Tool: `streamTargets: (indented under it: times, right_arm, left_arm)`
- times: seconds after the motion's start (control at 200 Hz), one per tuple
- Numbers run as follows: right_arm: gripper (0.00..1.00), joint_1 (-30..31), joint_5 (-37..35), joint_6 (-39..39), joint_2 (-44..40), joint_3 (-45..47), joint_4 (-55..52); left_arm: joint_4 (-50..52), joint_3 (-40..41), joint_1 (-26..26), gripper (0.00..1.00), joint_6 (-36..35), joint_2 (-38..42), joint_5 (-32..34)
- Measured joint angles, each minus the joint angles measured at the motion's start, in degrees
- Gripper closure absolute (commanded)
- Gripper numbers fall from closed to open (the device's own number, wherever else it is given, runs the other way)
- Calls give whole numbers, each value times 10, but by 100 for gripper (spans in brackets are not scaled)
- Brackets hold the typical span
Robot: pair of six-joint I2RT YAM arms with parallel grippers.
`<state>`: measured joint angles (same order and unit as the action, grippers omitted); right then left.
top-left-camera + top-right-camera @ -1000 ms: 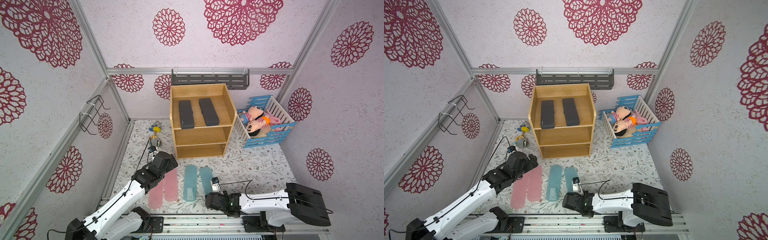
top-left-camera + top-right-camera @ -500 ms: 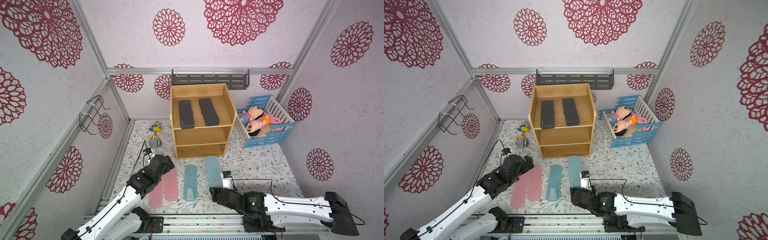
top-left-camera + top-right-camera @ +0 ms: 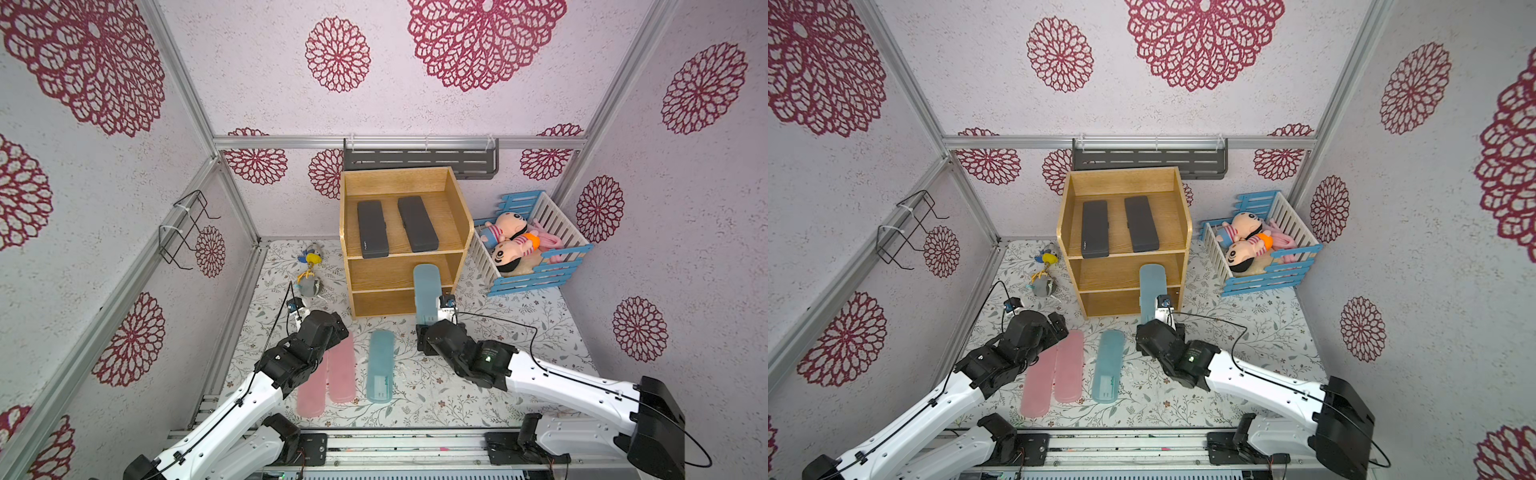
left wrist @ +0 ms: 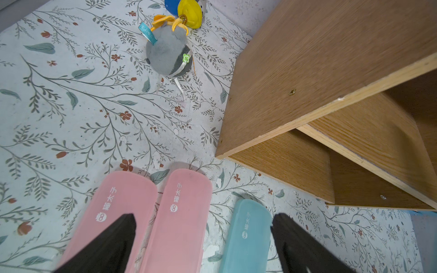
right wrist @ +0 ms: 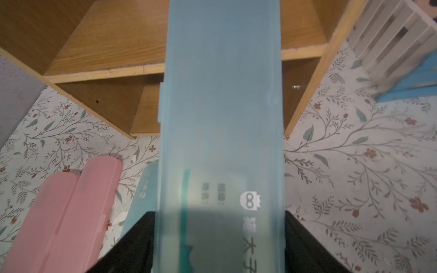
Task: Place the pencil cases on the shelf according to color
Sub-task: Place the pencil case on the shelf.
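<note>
Right claw (image 3: 430,326) clenches the near end of a teal pencil case (image 3: 424,286), its far end aimed at the middle level of the shelf (image 3: 382,274). Best to hold it flat and slide it straight in, clear of the side wall.

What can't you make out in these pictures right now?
Far end of the held teal pencil case: cut off by the right wrist view's top edge; whether it touches the shelf is unclear.
Bottom shelf level's interior: partly hidden in both top views by the boards above.
Label inside the loose teal pencil case: too small to read.
</note>
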<state>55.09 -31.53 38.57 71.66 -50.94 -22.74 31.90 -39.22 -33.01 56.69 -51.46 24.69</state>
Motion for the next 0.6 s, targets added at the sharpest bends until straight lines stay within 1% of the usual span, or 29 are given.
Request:
streamTargets:
  times: [0.125, 0.295, 0.455, 0.6]
  right_arm:
    - [35, -45, 21, -37, 53, -48, 17]
    - [33, -92, 44, -68, 99, -89, 27]
    - [31, -121, 63, -87, 128, -119, 30]
    - [27, -135, 78, -97, 144, -138, 31]
  left_arm:
    - [-9, 0, 0, 3, 0, -6, -2]
    - [-18, 0, 0, 3, 0, -26, -9]
    - [-29, 0, 0, 3, 0, -45, -15]
    - [-37, -2, 0, 3, -1, -63, -18]
